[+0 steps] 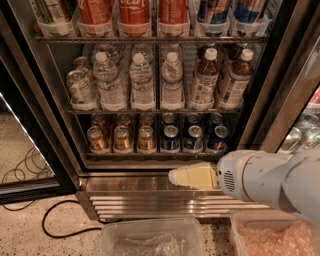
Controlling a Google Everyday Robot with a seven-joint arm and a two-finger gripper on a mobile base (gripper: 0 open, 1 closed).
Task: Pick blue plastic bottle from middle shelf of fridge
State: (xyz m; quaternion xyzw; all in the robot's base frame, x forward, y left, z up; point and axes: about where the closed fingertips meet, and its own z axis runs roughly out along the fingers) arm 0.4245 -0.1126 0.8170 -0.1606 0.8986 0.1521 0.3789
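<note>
The fridge (56, 105) stands open, with wire racks of drinks. On the middle shelf (125, 111) two blue plastic bottles of dark brown drink with white caps stand at the right, one (205, 80) beside the other (235, 79). Three clear water bottles (142, 82) fill the lanes to their left. My gripper (174, 177) is low in front of the ribbed steel base panel (140, 202), pointing left, well below the bottles and empty. Its white arm (270, 182) comes in from the right.
Red cola cans (134, 12) stand on the top rack. Short gold cans (121, 139) and blue cans (194, 138) fill the bottom rack. Two clear plastic bins (150, 240) sit on the floor in front. A black cable (55, 225) lies at the left.
</note>
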